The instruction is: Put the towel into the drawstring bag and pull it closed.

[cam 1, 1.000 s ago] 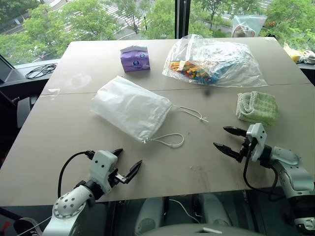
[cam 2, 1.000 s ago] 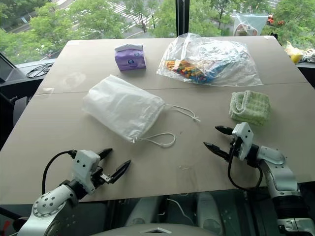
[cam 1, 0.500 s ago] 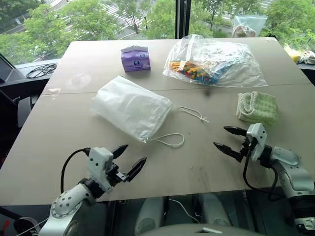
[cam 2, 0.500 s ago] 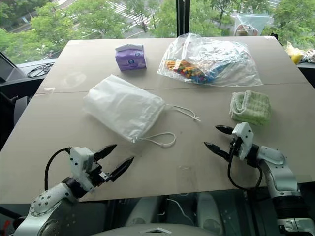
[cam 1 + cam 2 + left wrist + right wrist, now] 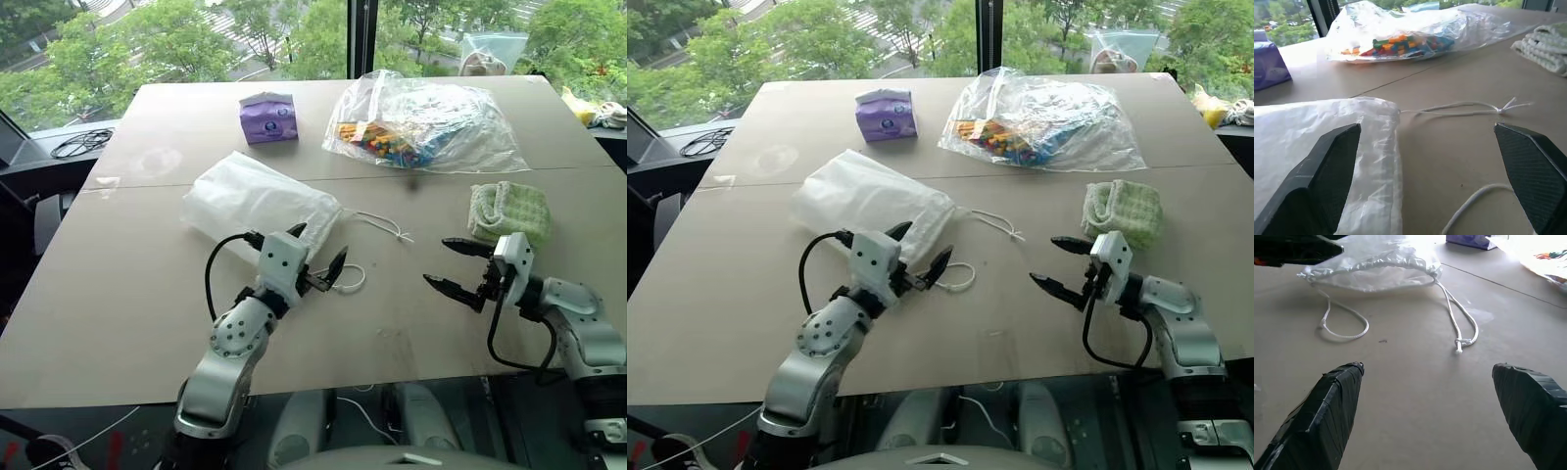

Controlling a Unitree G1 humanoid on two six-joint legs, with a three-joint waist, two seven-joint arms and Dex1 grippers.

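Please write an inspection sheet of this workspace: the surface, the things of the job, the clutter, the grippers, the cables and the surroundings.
Surface: tan table, seam across.
Job's things: drawstring bag lying flat, cords loose; towel folded, outside the bag.
Clutter: purple tissue pack; clear plastic bag of colourful items.
Grippers: left gripper open at the bag's mouth; right gripper open, beside the towel.
Cables: black coil off the table.
Surroundings: window, trees.

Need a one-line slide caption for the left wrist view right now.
Open left gripper over the drawstring bag mouth, its cords loose; towel lies beyond.
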